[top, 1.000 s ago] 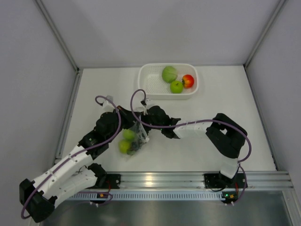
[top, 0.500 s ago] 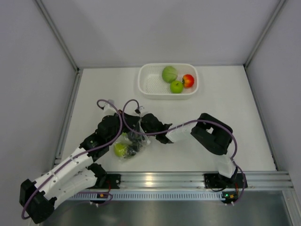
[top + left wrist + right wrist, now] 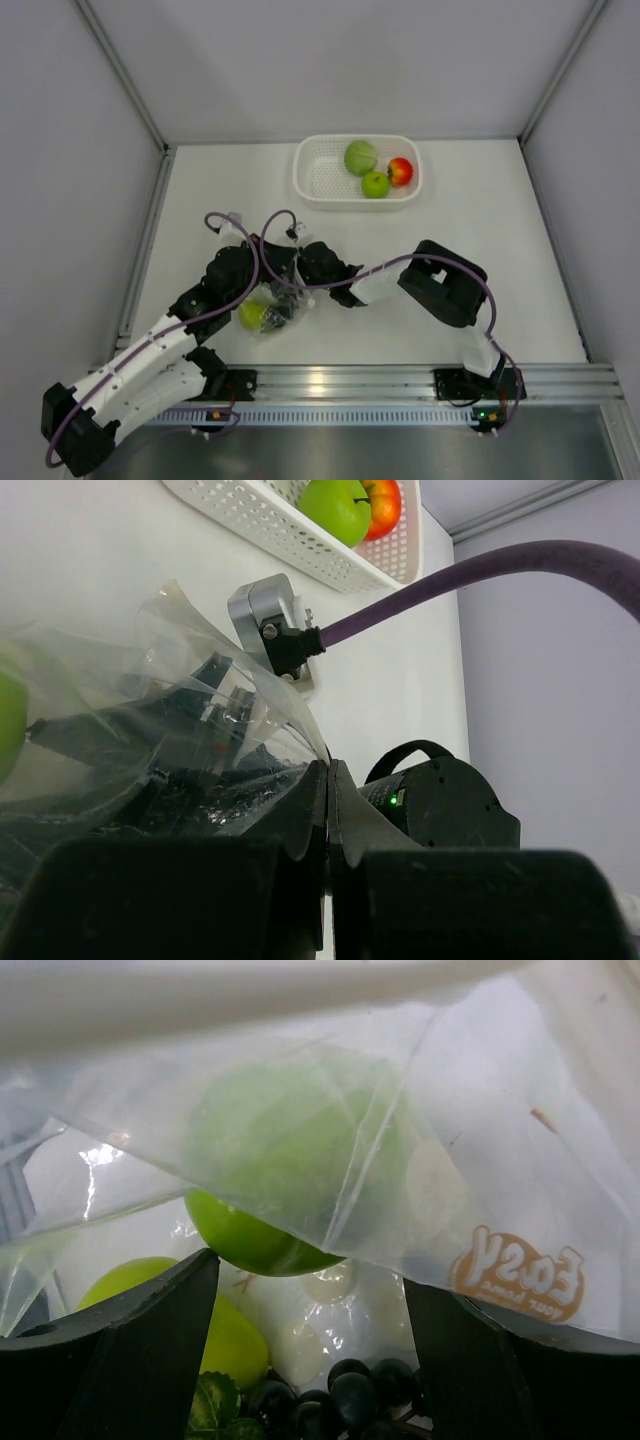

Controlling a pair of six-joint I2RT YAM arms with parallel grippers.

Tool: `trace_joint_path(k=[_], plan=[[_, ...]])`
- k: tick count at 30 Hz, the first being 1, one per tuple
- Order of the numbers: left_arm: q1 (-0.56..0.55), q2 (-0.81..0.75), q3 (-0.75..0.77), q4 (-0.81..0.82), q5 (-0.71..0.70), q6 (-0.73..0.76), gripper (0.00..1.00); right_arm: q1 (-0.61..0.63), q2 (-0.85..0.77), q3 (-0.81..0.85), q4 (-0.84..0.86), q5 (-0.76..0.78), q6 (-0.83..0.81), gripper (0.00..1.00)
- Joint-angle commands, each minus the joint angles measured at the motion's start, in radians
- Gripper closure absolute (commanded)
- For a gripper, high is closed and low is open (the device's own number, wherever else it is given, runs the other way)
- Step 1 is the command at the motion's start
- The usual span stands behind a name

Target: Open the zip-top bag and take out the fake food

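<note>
The bag (image 3: 270, 312) lies on the table (image 3: 500, 230), just on the base side of both grippers. Its fat end points back to the arm bases, with a green fruit (image 3: 252, 316) and the grapes (image 3: 282, 316) inside. Its thin end points up to the grippers. It is too crumpled to tell its long way for sure.

Your left gripper (image 3: 327, 780) is pinched tight on an edge of the bag's film. Your right gripper (image 3: 310, 1360) has its fingers (image 3: 140, 1360) wide apart. The bag sits right in front of them, and green fruit and grapes show through it.

Well past both grippers stands the basket (image 3: 303, 175). It holds a pale ball (image 3: 360, 157), a green apple (image 3: 375, 184) and a red apple (image 3: 400, 172).
</note>
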Motion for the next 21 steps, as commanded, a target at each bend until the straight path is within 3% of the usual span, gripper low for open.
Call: trace_joint_path(k=[1, 6, 12, 21], plan=[[0.000, -0.014, 0.006, 0.057, 0.009, 0.012, 1.00, 0.017, -0.005, 0.018, 0.084, 0.022, 0.012, 0.26], [0.000, -0.020, 0.040, 0.049, 0.020, 0.020, 1.00, 0.017, -0.064, -0.014, 0.007, 0.185, 0.013, 0.27], [0.000, -0.026, 0.104, 0.049, 0.044, 0.030, 1.00, 0.005, -0.184, -0.031, -0.255, 0.429, -0.046, 0.22], [0.000, -0.051, 0.118, 0.006, -0.002, 0.072, 1.00, -0.023, -0.353, -0.013, -0.688, 0.651, -0.200, 0.17]])
